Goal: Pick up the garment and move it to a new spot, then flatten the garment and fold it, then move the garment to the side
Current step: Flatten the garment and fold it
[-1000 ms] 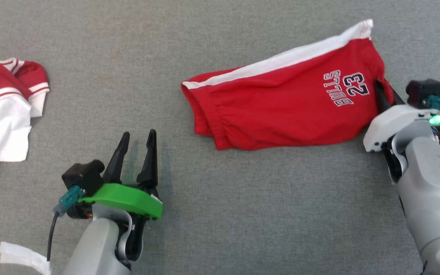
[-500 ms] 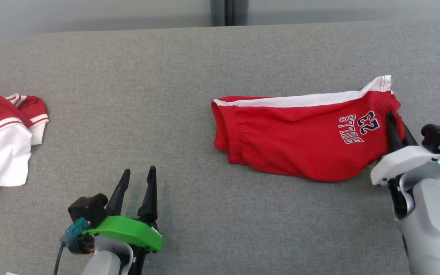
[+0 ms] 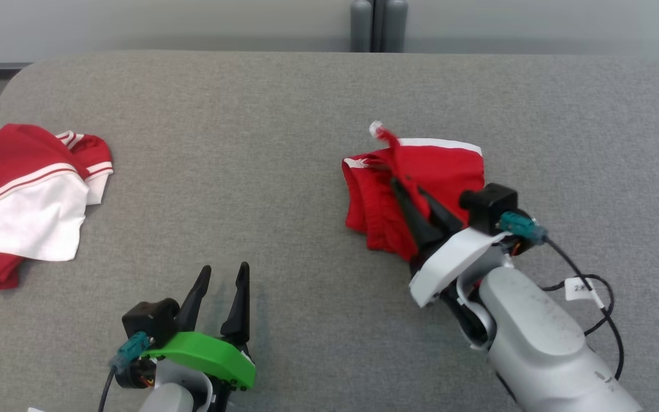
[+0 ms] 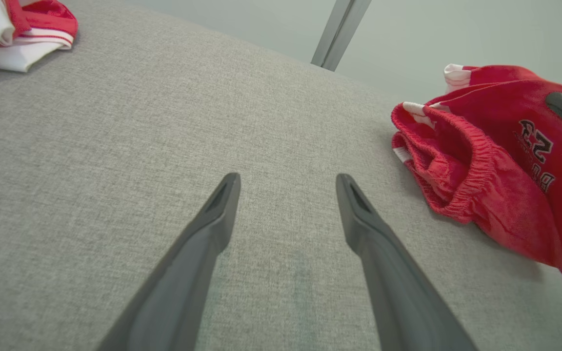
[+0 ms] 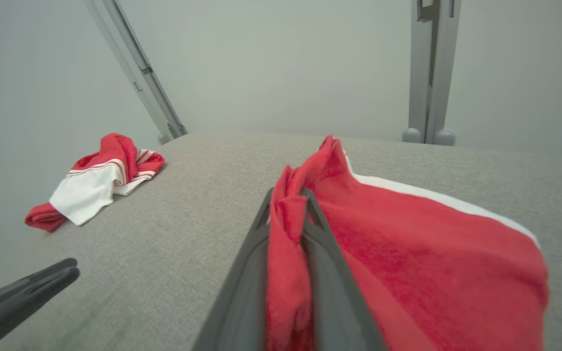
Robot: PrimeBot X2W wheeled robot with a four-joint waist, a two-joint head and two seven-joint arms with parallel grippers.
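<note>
Mid-fold — my right fingers [image 5: 249,278] pinch a hem of the shorts [image 3: 449,166], doubled over at the middle of the bench [image 3: 249,143]; left fingers [image 4: 203,243] idle, spread. Next, I judge — lay the hem square, then release.

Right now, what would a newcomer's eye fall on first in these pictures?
The red shorts lie bunched right of the middle of the grey table, a fold of them pinched in the right gripper. At the table's left edge lies a crumpled red and white garment. The left gripper stands open near the front, empty.
</note>
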